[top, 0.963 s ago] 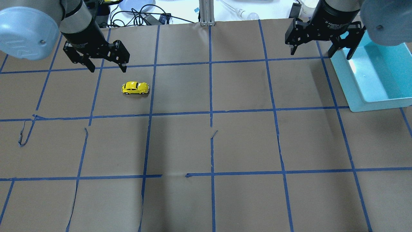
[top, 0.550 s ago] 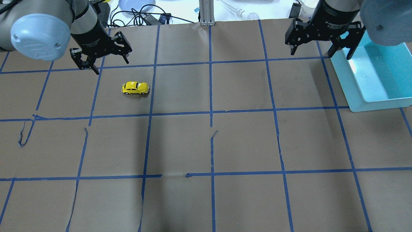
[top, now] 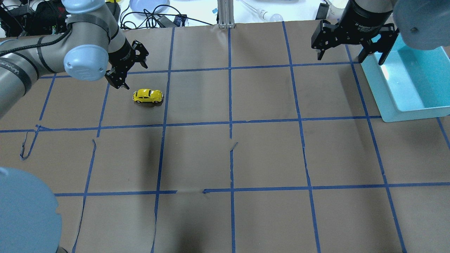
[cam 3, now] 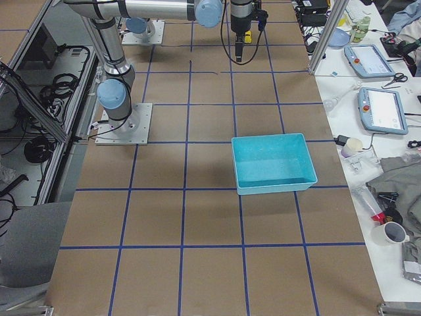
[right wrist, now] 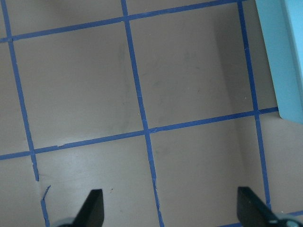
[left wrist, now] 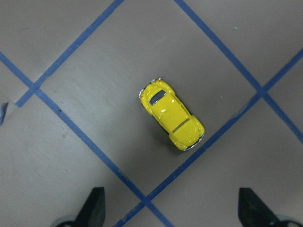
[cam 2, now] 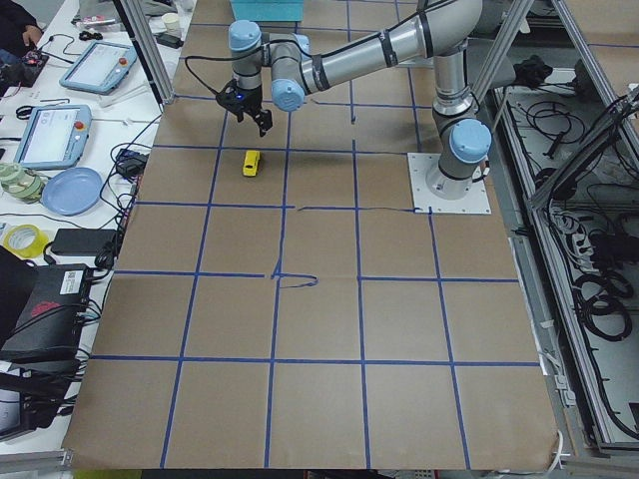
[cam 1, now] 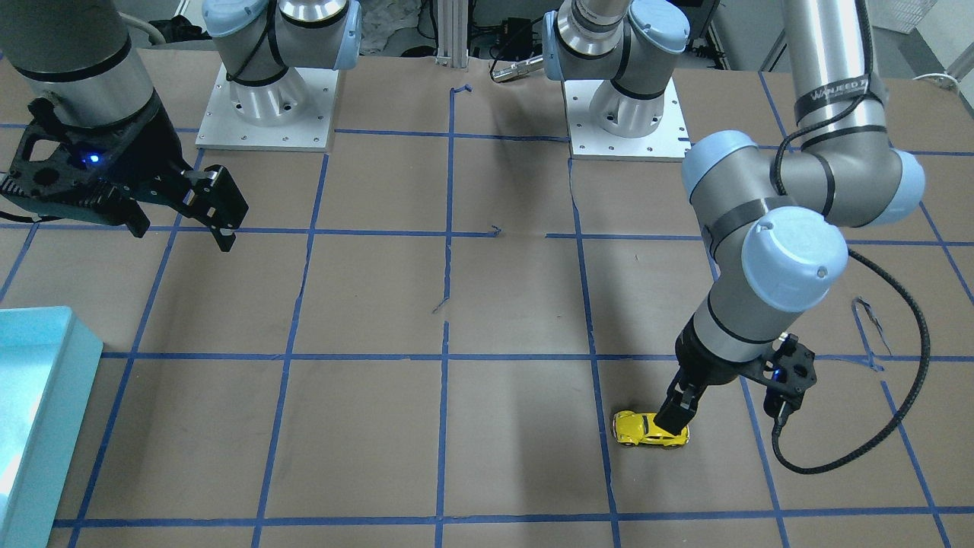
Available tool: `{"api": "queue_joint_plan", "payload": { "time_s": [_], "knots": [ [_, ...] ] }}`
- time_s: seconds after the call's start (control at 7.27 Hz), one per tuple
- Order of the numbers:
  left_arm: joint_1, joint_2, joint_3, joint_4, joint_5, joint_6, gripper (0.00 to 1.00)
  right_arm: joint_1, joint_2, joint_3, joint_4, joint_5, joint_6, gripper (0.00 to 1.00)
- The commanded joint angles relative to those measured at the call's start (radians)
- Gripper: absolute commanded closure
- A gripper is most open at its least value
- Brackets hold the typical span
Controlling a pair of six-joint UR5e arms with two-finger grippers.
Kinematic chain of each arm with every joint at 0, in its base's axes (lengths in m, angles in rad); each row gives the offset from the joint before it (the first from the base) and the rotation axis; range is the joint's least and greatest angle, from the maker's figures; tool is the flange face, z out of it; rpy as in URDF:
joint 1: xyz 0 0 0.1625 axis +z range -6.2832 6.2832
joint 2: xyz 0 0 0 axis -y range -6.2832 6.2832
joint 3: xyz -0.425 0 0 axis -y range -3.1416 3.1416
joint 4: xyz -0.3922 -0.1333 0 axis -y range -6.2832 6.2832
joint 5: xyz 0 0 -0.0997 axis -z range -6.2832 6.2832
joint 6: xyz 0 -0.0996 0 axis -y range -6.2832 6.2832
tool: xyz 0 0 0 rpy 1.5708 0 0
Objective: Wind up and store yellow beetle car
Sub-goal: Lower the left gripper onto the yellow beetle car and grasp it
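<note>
The left tool [top: 130, 72] hangs spread open above the surface [top: 246, 158], a little up and left of the car [top: 148, 96] in the overhead view and clear of it. Its wrist camera shows the car [left wrist: 172, 115] ahead of the open fingertips, not between them, and lying diagonally to the line they close along.

That skew is the main risk. If the tool drops as it stands, one finger could land on the roof or clip a bumper. If it closes without squaring up, the pads would probably meet rounded, glossy corners and squirt the car out sideways. It stands on its wheels, so any nudge along its length would likely roll it away from the grip.

Winding looks delicate too. With too little downward press the wheels may skid on the paper rather than turn. Let go badly aimed, the car could run off out of reach.

Far right of the car, the right tool [top: 349, 52] is also open and holds nothing. Just beyond it sits the bin [top: 376, 91], well apart from the car, so a weak pinch could drop the car on the way.
</note>
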Motion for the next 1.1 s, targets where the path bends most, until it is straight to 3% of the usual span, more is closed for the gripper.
{"api": "queue_joint_plan", "payload": {
  "time_s": [0.0,0.55,0.96],
  "knots": [
    [0.004,-0.096,-0.002,0.071,-0.037,-0.185,0.0,0.0,0.0,0.0,0.0,0.0,0.0,0.0],
    [0.071,-0.134,-0.005,0.08,-0.03,-0.198,0.0,0.0,0.0,0.0,0.0,0.0,0.0,0.0],
    [0.07,-0.15,-0.003,0.08,-0.042,-0.333,0.0,0.0,0.0,0.002,0.0,0.001,0.0,0.0]
  ]
}}
